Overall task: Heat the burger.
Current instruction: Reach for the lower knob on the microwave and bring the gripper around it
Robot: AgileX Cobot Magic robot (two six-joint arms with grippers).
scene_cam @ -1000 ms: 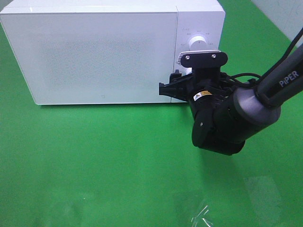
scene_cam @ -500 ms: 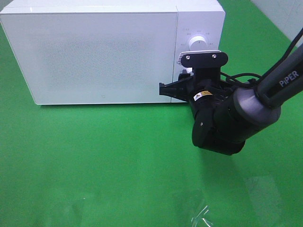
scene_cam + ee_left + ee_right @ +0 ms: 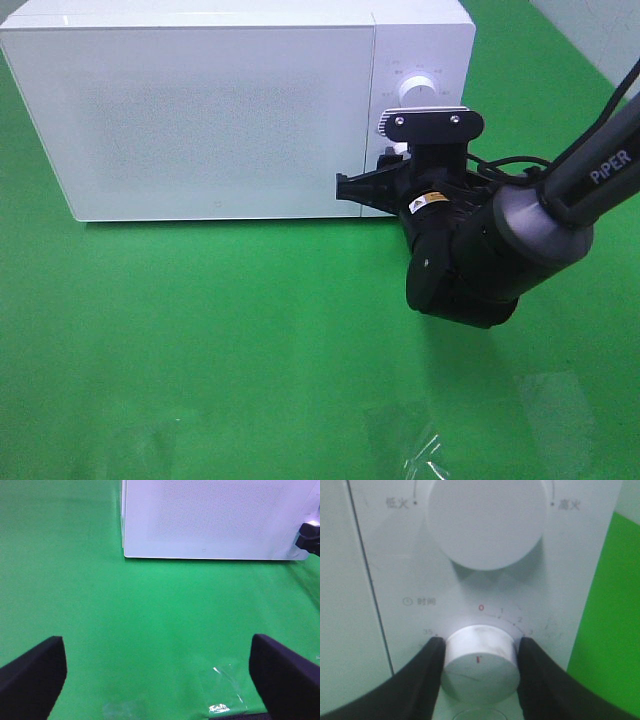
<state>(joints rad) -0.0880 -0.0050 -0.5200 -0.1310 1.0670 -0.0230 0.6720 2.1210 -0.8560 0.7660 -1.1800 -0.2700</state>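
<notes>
The microwave door is shut, the right pincer pinches the timer knob, the left pincer is spread; only turning seems undone.

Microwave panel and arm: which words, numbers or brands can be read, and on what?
"PiPER": right arm.
"低火": beside the power knob.
"高火": beside it too.
"时间": by the timer knob.
"0", "1", "2", "35": timer scale.
Yellow sticker on that arm: too small to read.

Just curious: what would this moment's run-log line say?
right gripper: shut on timer knob | left gripper: open, holding nothing | microwave door: closed
</notes>
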